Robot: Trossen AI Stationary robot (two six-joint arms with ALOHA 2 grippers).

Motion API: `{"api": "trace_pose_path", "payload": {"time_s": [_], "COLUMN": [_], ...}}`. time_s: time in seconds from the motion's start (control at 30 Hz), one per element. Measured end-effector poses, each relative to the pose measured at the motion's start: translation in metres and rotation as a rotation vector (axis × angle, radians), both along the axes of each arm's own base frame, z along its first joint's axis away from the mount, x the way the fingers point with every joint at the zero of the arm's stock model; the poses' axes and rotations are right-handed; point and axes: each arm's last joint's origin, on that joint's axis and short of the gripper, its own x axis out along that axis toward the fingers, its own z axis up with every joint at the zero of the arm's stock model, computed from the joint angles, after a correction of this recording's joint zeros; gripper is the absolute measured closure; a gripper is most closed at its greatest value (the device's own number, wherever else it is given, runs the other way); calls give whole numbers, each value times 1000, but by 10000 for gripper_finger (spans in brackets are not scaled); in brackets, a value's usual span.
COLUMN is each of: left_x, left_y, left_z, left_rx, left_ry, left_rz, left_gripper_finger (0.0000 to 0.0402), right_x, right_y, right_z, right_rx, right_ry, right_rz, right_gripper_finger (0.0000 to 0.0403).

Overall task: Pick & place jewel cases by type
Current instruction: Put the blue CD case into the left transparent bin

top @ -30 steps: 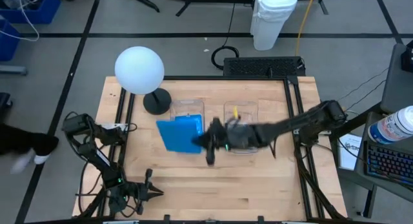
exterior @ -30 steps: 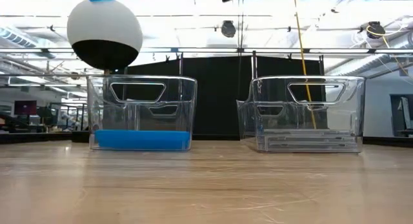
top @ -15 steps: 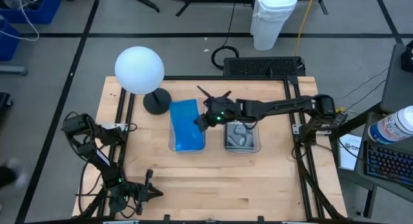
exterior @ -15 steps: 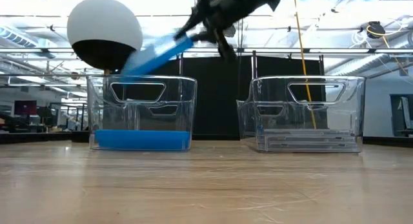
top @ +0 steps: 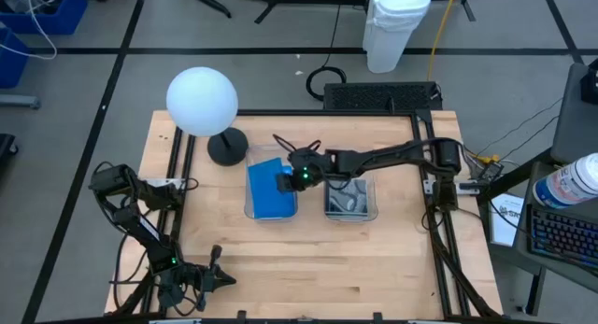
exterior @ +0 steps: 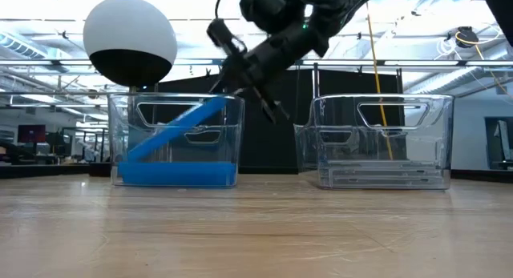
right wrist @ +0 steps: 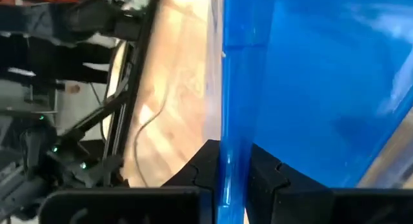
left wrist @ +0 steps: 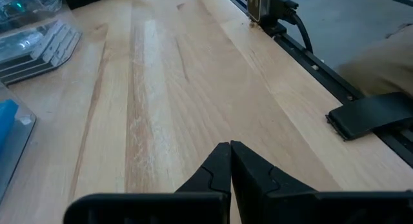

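Clamped by the right gripper [right wrist: 230,161] on the edge of a thin bright blue square plastic jewel case [exterior: 178,130], jaws pressed to either face of it; held tilted inside the left clear rectangular plastic bin [exterior: 232,110], lower end down on the flat stack of blue cases [exterior: 175,174] at the bin's bottom, upper end near the rim by the gripper; seen from above as blue filling that bin [top: 269,189], with the right arm reaching across from the table's right side. Shut on nothing, the left gripper [left wrist: 230,152], fingers touching, low over bare wooden table [left wrist: 168,88] at the near left corner. Stacked flat in the right clear bin [exterior: 377,138]: clear jewel cases with grey-black inserts [exterior: 383,176]. Standing behind the left bin: white globe lamp on a black base [top: 202,102].
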Motion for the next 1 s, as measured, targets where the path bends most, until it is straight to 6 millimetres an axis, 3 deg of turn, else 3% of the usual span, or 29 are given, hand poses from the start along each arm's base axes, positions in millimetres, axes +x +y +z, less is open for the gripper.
{"api": "trace_pose_path", "payload": {"time_s": [0.13,0.3,0.73,1.0], "left_x": [0,0,2,11], "left_y": [0,0,-3,0], "left_z": [0,0,3,6], "left_rx": [-11,-25,-74,-112], "left_ry": [3,6,5,-14], "left_rz": [4,10,-5,27], "left_gripper_finger": [387,387,387,387], "right_x": [3,5,5,-2], "right_y": [-2,1,14,13], "right_z": [-13,-15,-16,5], "right_rx": [58,25,-88,-182], "right_ry": [29,19,21,-29], "right_rz": [17,46,127,192], "right_gripper_finger": [368,367,286,238]}}
